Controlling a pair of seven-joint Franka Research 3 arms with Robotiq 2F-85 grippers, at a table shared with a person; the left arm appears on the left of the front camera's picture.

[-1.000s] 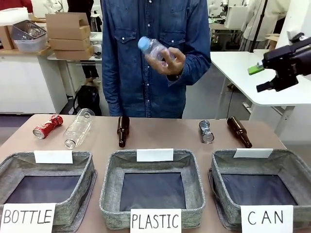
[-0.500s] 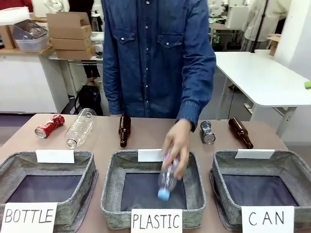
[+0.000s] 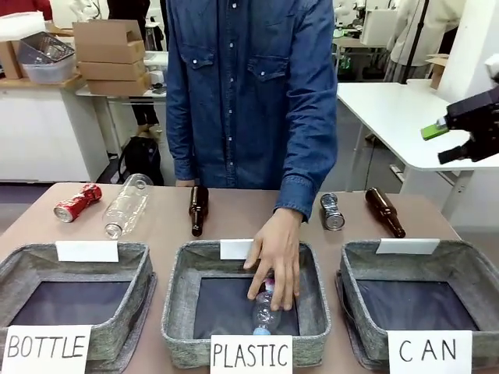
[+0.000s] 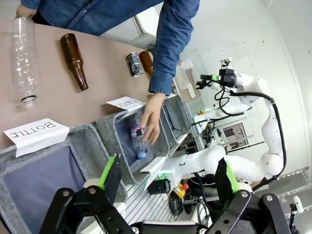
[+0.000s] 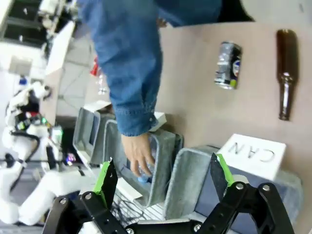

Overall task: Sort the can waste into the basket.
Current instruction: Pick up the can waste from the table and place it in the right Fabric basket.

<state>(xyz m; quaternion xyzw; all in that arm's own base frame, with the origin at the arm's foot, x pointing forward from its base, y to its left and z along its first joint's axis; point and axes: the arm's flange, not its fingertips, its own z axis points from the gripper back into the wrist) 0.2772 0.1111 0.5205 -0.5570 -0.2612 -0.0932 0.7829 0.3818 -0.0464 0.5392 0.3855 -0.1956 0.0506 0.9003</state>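
A dented silver can (image 3: 331, 211) with dark print lies on the table behind the CAN basket (image 3: 468, 269). It also appears in the left wrist view (image 4: 134, 64) and the right wrist view (image 5: 227, 65). Far left on the table lies a red can (image 3: 77, 202). My right gripper (image 3: 443, 142) hangs open high at the right edge, well above the table, and holds nothing (image 5: 162, 170). My left gripper (image 4: 168, 170) is open and empty above the BOTTLE basket's side of the table. The CAN basket (image 5: 195, 180) has nothing in it.
A person's hand (image 3: 277, 257) reaches into the PLASTIC basket (image 3: 175, 288) with a clear plastic bottle (image 3: 265, 308). Two brown bottles (image 3: 198, 209) (image 3: 385, 211) and a clear bottle (image 3: 127, 204) lie behind the baskets. The BOTTLE basket (image 3: 23, 261) stands at the left.
The person brought the clear bottle down from chest height into the PLASTIC basket. My right gripper left the front view and has come back in at the right edge.
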